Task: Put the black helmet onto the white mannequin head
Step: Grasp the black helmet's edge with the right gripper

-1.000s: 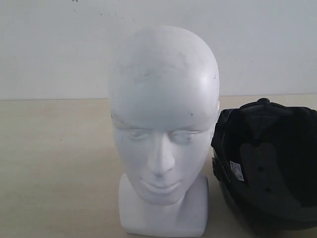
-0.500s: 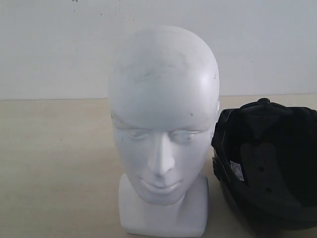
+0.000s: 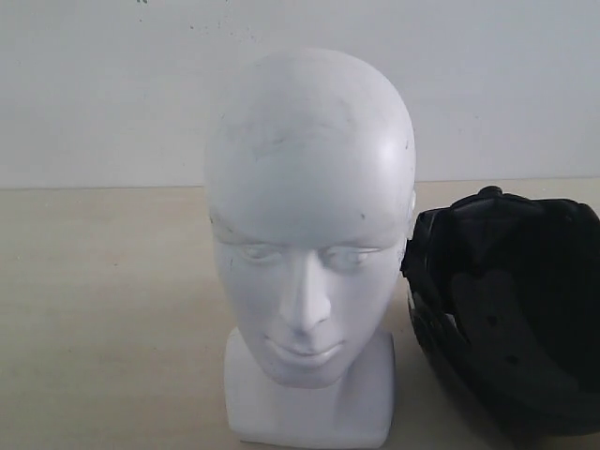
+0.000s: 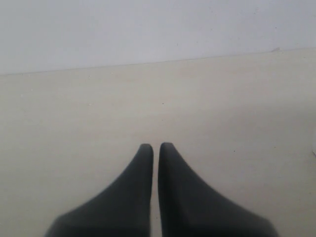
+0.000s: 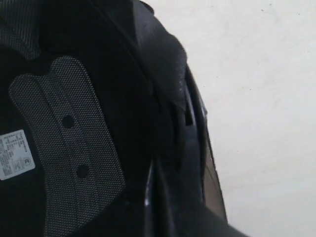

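Right gripper (image 5: 155,173) presses, shut and empty, against matte black open-face helmet (image 3: 506,309), I reckon; left gripper (image 4: 156,146) pressed together; glossy white mannequin head (image 3: 309,216) bare, placement pending.

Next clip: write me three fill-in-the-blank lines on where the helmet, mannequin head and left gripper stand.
In the exterior view, the matte black padded helmet sits to the ___ of the glossy white mannequin head.
The helmet's lining carries a small ___ label.
Above the pale tabletop, the left gripper has its jaws ___.
Missing: right; white; shut.
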Motion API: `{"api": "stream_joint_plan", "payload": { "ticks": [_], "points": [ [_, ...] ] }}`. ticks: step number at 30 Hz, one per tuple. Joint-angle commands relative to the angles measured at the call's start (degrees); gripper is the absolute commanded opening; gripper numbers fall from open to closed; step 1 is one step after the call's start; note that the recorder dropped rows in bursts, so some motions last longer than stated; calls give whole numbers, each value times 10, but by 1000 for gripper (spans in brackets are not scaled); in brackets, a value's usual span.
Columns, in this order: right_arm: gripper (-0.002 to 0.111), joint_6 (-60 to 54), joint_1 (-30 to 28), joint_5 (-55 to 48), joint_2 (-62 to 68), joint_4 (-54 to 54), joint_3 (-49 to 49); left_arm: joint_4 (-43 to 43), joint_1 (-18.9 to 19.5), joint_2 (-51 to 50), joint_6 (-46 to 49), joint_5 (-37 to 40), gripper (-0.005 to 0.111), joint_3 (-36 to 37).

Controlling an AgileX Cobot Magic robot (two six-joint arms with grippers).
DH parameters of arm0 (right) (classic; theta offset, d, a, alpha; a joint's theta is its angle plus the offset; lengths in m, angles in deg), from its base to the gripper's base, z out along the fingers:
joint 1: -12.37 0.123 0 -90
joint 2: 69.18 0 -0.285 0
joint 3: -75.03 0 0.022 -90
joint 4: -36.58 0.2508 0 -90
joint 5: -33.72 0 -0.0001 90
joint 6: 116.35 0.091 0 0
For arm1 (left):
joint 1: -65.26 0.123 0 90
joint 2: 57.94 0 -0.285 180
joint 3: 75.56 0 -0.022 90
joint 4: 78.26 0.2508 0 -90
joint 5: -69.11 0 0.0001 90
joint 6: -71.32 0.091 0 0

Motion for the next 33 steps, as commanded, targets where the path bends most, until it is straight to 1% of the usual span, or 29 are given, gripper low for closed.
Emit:
{"api": "stream_joint_plan", "payload": {
  "ticks": [1, 5, 12, 14, 16, 18, 19, 23, 25, 28, 31, 33],
  "points": [
    [0, 2, 2, 16, 1, -9, -4, -6, -2, 2, 2, 0, 4, 0],
    [0, 2, 2, -12, 1, -34, -34, -6, -2, 2, 2, 0, 4, 0],
    [0, -6, 2, -57, 1, -36, -90, -6, -2, 2, 2, 0, 4, 0],
    [0, -28, 2, -68, 1, -36, -96, -6, -2, 2, 2, 0, 4, 0],
    [0, -78, 3, -84, 0, -23, -96, -6, -2, 2, 2, 0, 4, 0],
    [0, -137, 16, -106, 0, -4, -96, -6, -2, 2, 2, 0, 4, 0],
    [0, -144, 23, -110, 0, 0, -96, -6, -2, 2, 2, 0, 4, 0],
    [0, -105, 48, -94, 0, 1, -96, -6, -2, 2, 2, 0, 4, 0],
    [0, -101, 55, -107, 0, 1, -96, -6, -2, 2, 2, 0, 4, 0],
    [0, -150, 94, -144, 0, 7, -96, -6, -2, 2, 2, 0, 4, 0],
    [0, -168, 154, -146, 0, 32, -96, -6, -2, 2, 2, 0, 4, 0],
    [0, -164, 206, -129, 0, 34, -96, -6, -2, 2, 2, 0, 4, 0]
  ]
}}
